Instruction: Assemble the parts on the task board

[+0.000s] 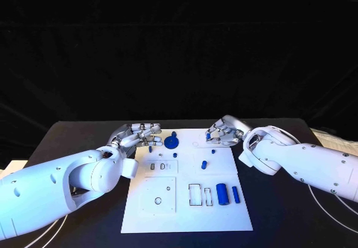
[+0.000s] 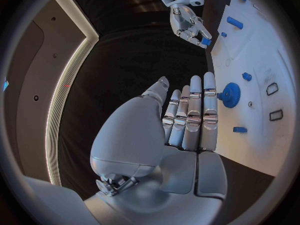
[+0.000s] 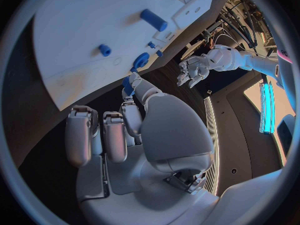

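two white robot arms reach over a black table (image 1: pixel 82 135) toward the far end of the white task board (image 1: pixel 187 209), which lies in the middle of the table.

the left hand (image 1: pixel 138 135) hovers at the board's far left corner, its fingers (image 2: pixel 195 116) stretched out straight and pressed side by side, the thumb a little apart, holding nothing. just right of it a blue gear-shaped part (image 1: pixel 172 141) stands on the board, close to the fingertips; whether they touch cannot be told.

the right hand (image 1: pixel 224 132) sits at the board's far right corner. its wrist view shows a small blue part (image 3: pixel 127 86) pinched between the thumb and one finger, while the other fingers (image 3: pixel 81 135) are bent and hold nothing.

further blue parts lie on the board: a small peg (image 1: pixel 204 165) near the middle, two tiny pieces (image 1: pixel 175 154) just nearer than the gear, and, toward the near right, a thick cylinder (image 1: pixel 222 194) with a thin bar (image 1: pixel 236 194) just beside it on the right. left of the cylinder are two empty rectangular slots (image 1: pixel 194 195), and the near left square panel has a small oval hole (image 1: pixel 158 200).
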Tool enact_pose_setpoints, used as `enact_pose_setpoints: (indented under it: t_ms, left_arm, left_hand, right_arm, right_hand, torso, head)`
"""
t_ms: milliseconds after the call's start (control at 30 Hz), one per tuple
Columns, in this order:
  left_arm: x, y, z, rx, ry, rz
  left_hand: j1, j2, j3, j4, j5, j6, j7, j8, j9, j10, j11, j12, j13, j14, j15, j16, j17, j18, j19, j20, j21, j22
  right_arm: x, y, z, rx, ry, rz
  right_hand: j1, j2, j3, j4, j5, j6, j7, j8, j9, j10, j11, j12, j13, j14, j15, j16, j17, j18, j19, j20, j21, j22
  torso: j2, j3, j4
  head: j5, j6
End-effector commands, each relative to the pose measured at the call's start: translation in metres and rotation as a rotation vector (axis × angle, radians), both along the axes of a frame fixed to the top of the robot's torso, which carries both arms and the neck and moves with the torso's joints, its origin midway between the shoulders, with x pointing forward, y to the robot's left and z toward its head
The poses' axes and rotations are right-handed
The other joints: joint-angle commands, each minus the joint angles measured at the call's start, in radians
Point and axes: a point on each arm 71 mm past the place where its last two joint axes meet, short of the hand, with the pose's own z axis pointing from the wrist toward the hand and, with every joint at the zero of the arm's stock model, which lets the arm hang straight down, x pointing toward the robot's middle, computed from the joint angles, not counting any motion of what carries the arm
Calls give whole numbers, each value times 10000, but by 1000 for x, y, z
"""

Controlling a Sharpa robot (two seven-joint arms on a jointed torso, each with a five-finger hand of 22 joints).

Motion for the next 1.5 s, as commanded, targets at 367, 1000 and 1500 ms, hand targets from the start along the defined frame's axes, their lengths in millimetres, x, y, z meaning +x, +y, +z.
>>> enact_pose_setpoints:
  t_ms: [367,1000,1500]
  left_arm:
    - [8,11,-3,-479,241,374]
    - [7,8,-3,-542,254,300]
    - [6,7,-2,-551,279,250]
  left_hand:
    - [58,-39,78,-14,-18,23,0,-67,-7,6,-22,-55,-9,41,-6,-56,24,171,-1,-4,42,19]
    - [58,-38,85,-18,-18,27,-2,-65,-6,10,-23,-53,-9,43,-7,-58,28,172,-2,-5,44,20]
    - [53,-41,103,-29,-19,33,-2,-65,-6,17,-25,-52,-9,46,-9,-65,38,172,-4,-7,48,23]
  right_arm:
    - [-26,88,-19,-1636,-300,913]
    - [-37,137,-48,-2140,290,1282]
    - [-41,146,-55,-2491,715,1672]
  right_hand:
    - [-116,-42,123,-43,145,-47,-44,-53,131,-110,29,-70,-126,853,-7,-85,1816,-151,-4,-36,-13,-24]
    - [-147,-56,136,-46,181,-35,-44,-50,135,-106,31,-64,-119,844,-5,-115,1775,-147,-11,-33,-24,-44]
    - [-371,-198,112,-7,216,-75,-22,-89,131,-133,51,-100,-138,839,11,-141,1744,-138,-30,-20,-57,-96]
  torso:
    - [-110,-88,129]
    - [-100,-98,138]
    - [-107,-88,107]
  head:
    - [144,-205]
    - [316,-386]
    - [427,-491]
